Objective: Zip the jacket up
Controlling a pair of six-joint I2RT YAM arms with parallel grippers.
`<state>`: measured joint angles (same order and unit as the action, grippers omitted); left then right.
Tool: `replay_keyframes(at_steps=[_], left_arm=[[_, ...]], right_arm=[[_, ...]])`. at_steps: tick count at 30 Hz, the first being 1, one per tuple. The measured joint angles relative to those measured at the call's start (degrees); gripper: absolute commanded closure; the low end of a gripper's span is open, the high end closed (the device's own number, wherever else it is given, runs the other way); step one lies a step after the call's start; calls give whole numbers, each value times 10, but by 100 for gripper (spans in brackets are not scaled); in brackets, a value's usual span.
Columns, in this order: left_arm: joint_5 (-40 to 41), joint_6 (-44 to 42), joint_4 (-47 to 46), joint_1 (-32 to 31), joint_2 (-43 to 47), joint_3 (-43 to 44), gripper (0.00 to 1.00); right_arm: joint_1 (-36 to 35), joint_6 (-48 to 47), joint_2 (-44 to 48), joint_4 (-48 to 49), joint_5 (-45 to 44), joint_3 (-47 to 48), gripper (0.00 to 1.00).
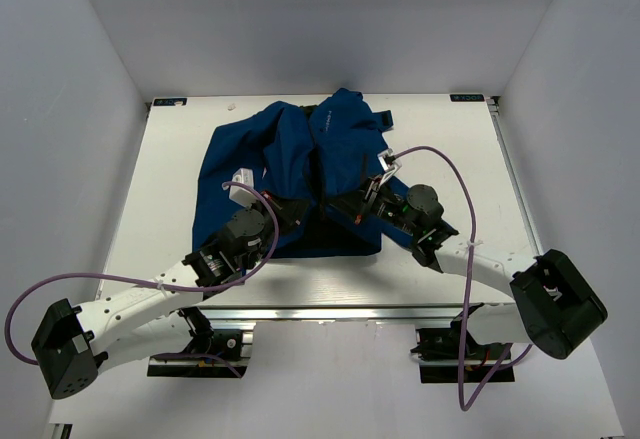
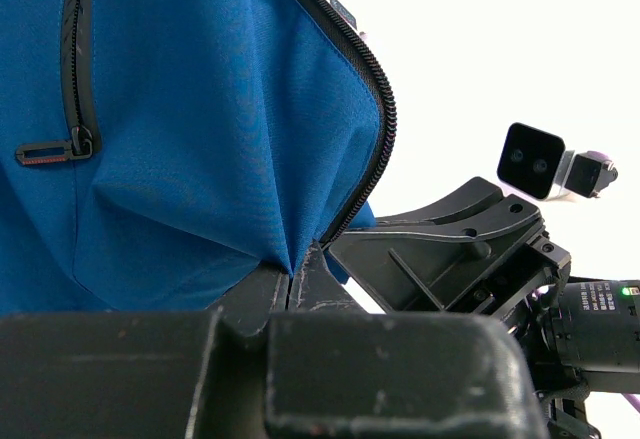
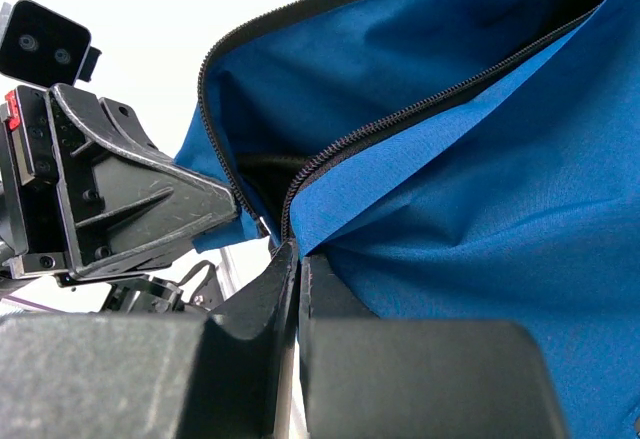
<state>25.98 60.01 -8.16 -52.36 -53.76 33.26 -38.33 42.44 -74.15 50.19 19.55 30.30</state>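
Pinching the jacket (image 1: 285, 149) at its bottom hem, zipper unjoined.
Both the left gripper (image 2: 295, 277) and the right gripper (image 3: 297, 257) press their fingers together on blue fabric beside the zipper teeth (image 2: 388, 124); the jacket lies centre-frame on the table (image 1: 170, 179), and all the zipping remains.

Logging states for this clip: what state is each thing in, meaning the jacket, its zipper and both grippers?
royal-blue soft fabric jacket: lying rumpled, front open.
dark front zipper: unzipped, tooth rows apart.
left gripper: shut on the jacket's bottom edge.
right gripper: shut on the jacket's bottom edge by the zipper.
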Motion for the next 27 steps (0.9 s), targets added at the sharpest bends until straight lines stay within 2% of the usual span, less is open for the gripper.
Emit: replay_keyframes(at_steps=[27], left_arm=[[-1, -9, 0, 0, -9, 0, 100]], right_arm=[[0, -6, 2, -3, 0, 0, 100]])
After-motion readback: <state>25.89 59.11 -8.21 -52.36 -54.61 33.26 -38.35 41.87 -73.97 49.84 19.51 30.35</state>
